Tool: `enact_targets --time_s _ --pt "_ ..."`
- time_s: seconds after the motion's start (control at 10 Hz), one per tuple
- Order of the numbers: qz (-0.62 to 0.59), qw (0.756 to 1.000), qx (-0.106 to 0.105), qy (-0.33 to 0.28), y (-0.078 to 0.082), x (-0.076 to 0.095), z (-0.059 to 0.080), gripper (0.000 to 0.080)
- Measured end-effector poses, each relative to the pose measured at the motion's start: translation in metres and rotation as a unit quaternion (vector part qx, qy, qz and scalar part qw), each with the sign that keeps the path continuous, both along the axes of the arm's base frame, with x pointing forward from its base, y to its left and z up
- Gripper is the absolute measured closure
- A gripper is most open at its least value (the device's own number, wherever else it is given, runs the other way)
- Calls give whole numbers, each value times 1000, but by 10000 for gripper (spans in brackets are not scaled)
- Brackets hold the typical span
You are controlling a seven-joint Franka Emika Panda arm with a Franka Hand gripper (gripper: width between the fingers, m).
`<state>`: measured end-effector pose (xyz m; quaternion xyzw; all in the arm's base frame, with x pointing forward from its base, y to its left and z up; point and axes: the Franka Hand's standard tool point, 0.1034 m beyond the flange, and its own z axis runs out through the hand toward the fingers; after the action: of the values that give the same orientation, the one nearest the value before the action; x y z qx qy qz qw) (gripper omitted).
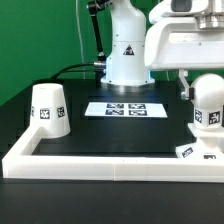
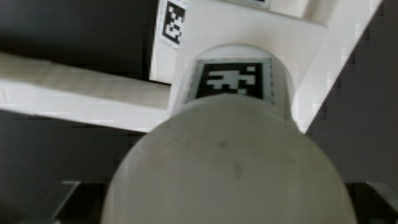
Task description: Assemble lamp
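Shade (image 1: 47, 108), bulb (image 2: 214, 165) — smooth matt white plastic; table (image 1: 100, 135) — matt black.

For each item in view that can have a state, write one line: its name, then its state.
Shade: standing free, wide end down.
Bulb: upright, gripped, over the base; seating unclear.
Base: lying flat, beneath the bulb.
End effector: closed on the bulb.

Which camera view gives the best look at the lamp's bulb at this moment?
The exterior view: the bulb shows nearly whole, round head above tagged body, at that view's right edge. The wrist view shows mostly its smooth rounded surface, close and blurred, with a tag readable just past it.
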<state>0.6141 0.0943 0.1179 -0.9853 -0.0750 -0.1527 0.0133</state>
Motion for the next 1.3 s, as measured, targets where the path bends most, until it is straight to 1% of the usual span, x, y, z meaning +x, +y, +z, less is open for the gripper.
enact_targets --time_s 0.3,0.4,0.5,0.6,0.9,1.0,1.1,1.2,1.3 --pt "-118 992 32 5 -2 0 0 220" --pt "-165 985 46 7 -3 -1 -1 220" --pt "-228 971 64 11 -1 -3 -2 220" --pt "-245 967 67 10 -1 -3 -3 220" --pt "-317 944 95 15 -5 -4 -3 219" --pt "-330 939 101 17 -5 -4 -3 219" --pt "-364 924 115 20 -5 -5 -3 219" --pt "-407 903 133 24 -6 -6 -4 219" --pt "-459 874 155 29 -4 -7 -5 219"
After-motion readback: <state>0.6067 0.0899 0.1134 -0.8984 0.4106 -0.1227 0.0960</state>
